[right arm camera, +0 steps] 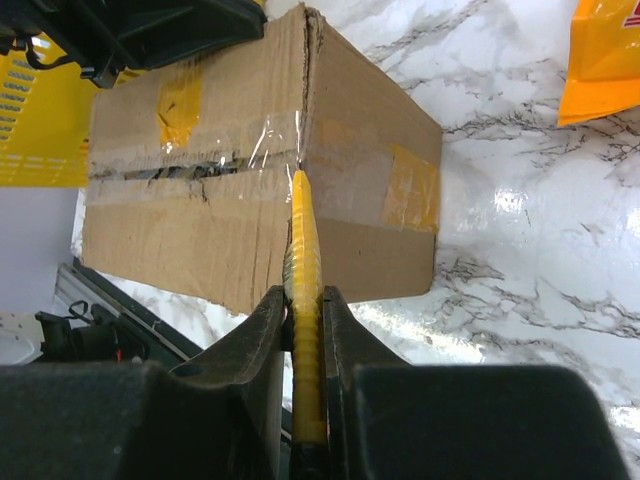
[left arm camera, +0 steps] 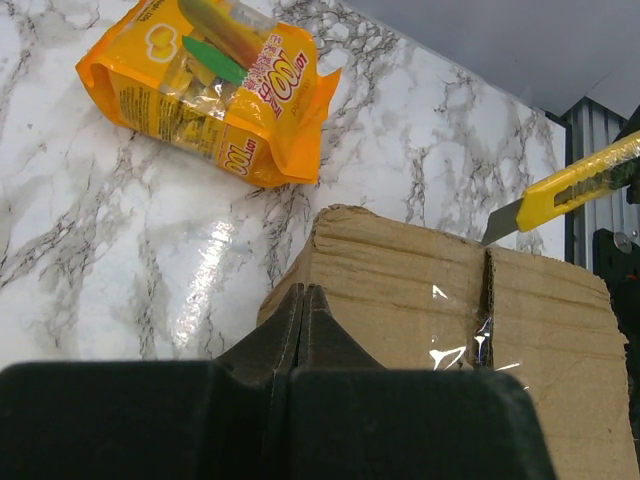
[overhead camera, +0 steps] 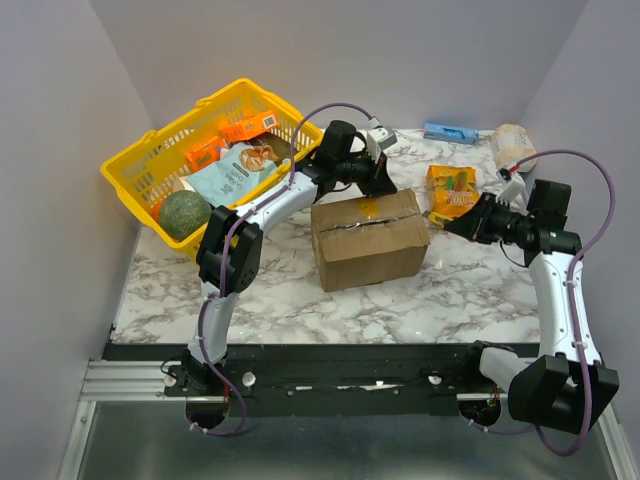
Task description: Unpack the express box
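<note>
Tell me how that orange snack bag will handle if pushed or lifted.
The snack bag looks puffy and crinkled, so probably light and floppy, sagging when pinched. Its glossy film on the shiny marble table suggests it would slide rather than tip.

1 express box (overhead camera: 368,240), 1 yellow basket (overhead camera: 172,122), 1 yellow cutter (left arm camera: 575,185), 1 orange snack bag (overhead camera: 452,190)

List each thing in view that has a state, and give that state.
express box: flaps closed, top tape seam partly slit.
utility knife: blade out, tip at the taped edge.
right gripper: jaws shut on utility knife.
left gripper: jaws shut, empty.
yellow basket: holds groceries.
snack bag: lying flat.
</note>
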You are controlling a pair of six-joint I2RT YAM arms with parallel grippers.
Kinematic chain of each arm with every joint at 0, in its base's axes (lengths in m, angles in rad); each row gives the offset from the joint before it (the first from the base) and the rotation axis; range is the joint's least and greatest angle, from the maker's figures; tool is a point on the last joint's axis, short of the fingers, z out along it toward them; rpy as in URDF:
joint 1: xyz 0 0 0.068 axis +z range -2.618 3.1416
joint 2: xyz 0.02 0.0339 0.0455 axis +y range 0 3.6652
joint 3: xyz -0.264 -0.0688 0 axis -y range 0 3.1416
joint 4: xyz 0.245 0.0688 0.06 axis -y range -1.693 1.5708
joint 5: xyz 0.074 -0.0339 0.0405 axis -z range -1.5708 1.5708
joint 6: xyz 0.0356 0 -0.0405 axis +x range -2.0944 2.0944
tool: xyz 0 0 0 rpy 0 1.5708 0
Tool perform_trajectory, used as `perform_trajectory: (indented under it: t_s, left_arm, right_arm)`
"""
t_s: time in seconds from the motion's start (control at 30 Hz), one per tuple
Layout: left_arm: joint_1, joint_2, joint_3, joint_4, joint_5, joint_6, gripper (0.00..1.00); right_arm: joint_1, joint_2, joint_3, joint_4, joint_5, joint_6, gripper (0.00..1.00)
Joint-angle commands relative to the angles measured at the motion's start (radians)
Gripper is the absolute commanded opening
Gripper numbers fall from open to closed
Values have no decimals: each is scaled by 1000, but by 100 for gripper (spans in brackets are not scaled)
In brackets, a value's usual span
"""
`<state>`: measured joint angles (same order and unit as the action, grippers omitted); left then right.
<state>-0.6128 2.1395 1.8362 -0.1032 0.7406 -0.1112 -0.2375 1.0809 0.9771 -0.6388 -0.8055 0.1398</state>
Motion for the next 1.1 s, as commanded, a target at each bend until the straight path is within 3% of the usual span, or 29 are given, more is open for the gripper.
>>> perform_trajectory:
  t_s: [0.0, 1.07]
  left_arm:
    - [1, 39, -48, -148, -89, 38, 0]
    - [2, 23, -66, -147, -93, 48, 0]
  right_arm:
    - [-2, -12, 29, -114, -9, -54, 0]
    - [-3, 8, 136, -398, 12, -285, 0]
